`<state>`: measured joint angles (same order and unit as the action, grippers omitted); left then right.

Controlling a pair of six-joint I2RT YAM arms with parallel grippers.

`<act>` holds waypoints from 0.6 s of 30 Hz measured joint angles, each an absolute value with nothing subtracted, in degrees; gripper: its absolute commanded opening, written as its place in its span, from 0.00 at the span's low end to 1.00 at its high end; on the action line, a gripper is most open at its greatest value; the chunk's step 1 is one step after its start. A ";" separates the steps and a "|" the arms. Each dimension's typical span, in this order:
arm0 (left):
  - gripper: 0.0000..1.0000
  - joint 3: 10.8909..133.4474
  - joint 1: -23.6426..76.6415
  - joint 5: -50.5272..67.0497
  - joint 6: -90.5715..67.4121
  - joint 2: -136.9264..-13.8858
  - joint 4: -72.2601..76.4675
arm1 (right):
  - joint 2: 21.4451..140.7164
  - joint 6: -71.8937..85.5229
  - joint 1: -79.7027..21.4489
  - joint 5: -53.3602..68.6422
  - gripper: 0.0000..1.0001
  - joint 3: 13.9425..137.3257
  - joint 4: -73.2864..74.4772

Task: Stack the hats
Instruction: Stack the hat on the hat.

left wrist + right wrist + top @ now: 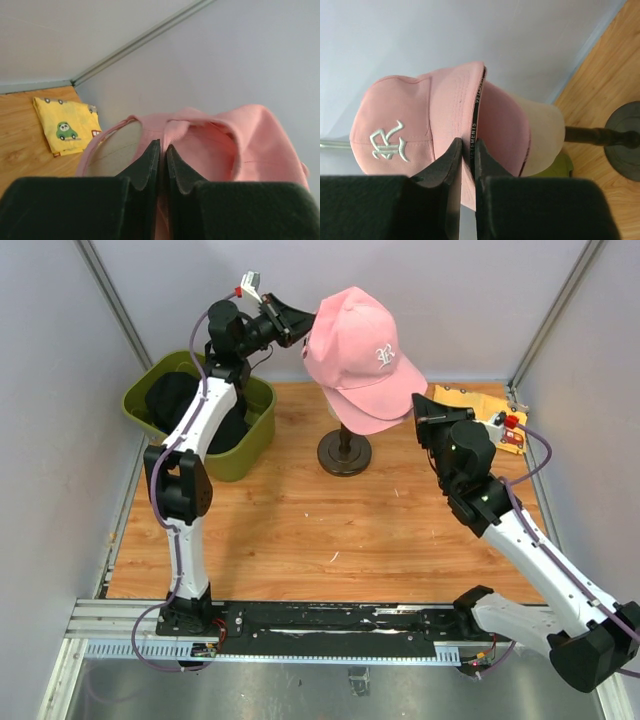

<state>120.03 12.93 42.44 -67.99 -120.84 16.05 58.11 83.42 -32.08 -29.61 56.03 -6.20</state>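
A pink hat (pixel 360 350) with a white logo sits on the cream mannequin head, brim pointing right and down. At the cap's back edge, my left gripper (pixel 305 335) is high up. In the left wrist view it (pixel 162 145) is shut on a fold of the pink hat (pixel 250 140) beside the rear opening. My right gripper (pixel 415 408) is at the brim. The right wrist view shows it (pixel 468 145) shut on the brim edge of the pink hat (pixel 410 110). Black hats (pixel 175 400) lie in the green bin.
The mannequin head (pixel 545 135) stands on a dark stand (pixel 344 452) at the table's middle back. An olive-green bin (pixel 262 400) is at the back left under the left arm. A yellow printed cloth (pixel 465 400) lies at the back right.
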 measured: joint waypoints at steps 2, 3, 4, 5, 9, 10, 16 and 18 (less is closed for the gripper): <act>0.14 116.55 12.82 40.91 -68.10 -119.22 17.39 | 58.39 83.02 -30.39 -29.23 0.00 56.10 -5.06; 0.15 114.65 12.67 40.18 -68.27 -118.39 18.09 | 58.57 82.85 -29.43 -28.86 0.01 56.12 -4.23; 0.15 112.38 12.53 39.42 -68.58 -117.54 18.81 | 58.89 82.67 -28.56 -28.27 0.01 56.16 -3.73; 0.15 110.32 12.45 38.74 -69.04 -116.79 19.57 | 59.42 82.46 -27.38 -27.09 0.01 56.51 -3.14; 0.10 103.33 12.36 35.62 -71.11 -113.89 24.16 | 61.52 80.86 -23.44 -22.04 0.00 58.85 -2.81; 0.09 102.15 12.36 35.16 -71.42 -113.16 24.93 | 61.98 80.36 -22.59 -21.06 0.00 59.44 -2.63; 0.02 97.76 12.34 32.91 -72.53 -110.72 27.77 | 65.04 76.12 -19.22 -16.05 0.01 63.68 -1.13; 0.01 96.73 12.34 32.27 -72.82 -110.10 28.27 | 66.04 74.91 -17.80 -14.13 0.01 65.52 -0.16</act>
